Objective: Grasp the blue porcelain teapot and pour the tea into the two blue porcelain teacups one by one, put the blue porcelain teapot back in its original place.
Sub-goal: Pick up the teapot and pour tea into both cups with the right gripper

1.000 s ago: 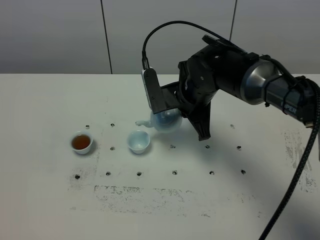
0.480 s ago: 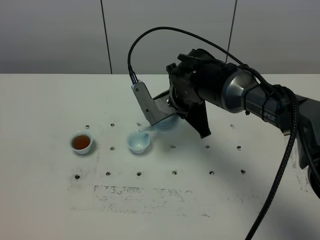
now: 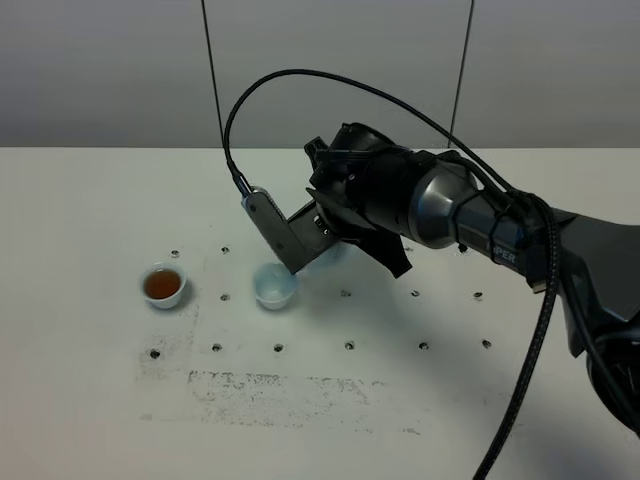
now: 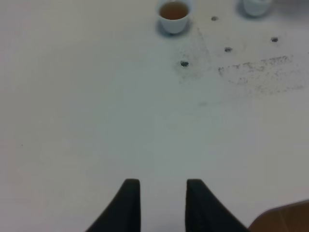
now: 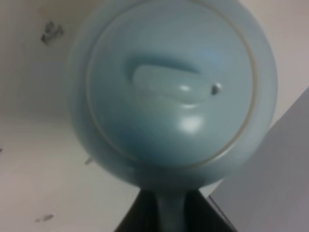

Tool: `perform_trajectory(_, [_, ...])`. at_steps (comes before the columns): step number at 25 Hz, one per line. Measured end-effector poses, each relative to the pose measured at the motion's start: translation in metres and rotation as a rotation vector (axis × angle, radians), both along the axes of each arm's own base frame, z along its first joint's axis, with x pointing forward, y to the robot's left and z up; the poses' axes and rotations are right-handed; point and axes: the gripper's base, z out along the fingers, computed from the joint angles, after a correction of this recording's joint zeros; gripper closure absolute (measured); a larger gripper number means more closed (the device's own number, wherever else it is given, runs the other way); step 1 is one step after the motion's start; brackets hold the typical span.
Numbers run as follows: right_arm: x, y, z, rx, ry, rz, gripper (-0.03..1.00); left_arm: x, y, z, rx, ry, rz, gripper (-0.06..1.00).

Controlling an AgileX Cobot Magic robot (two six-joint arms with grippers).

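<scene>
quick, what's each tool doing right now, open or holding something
left tool: open, nothing between its fingers
right tool: shut on the handle of the blue porcelain teapot

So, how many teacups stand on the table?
2. The tea-filled teacup stands at the left; the other teacup stands to its right, close by the tilted teapot. None looks hidden.

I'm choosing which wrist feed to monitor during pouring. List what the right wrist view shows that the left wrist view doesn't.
Right wrist only: the blue porcelain teapot, its lid and knob filling the frame and its handle between the right fingers. Left wrist only: the tea-filled teacup, a second teacup, partly cropped, and the left fingers, apart and empty. Both: the white table.
</scene>
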Motion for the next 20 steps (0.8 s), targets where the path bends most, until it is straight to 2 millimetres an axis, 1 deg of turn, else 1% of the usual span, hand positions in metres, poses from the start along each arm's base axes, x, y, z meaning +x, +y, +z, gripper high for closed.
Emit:
perform_trajectory(11, [-0.001, 0.004, 0.004, -0.074, -0.069, 0.052, 0.91, 0.0, 0.0, 0.0, 0.0, 0.0, 0.0, 0.65])
perform_trajectory(20, [-0.006, 0.013, 0.007, -0.118, -0.115, 0.102, 0.91, 0.0, 0.0, 0.0, 0.0, 0.0, 0.0, 0.65])
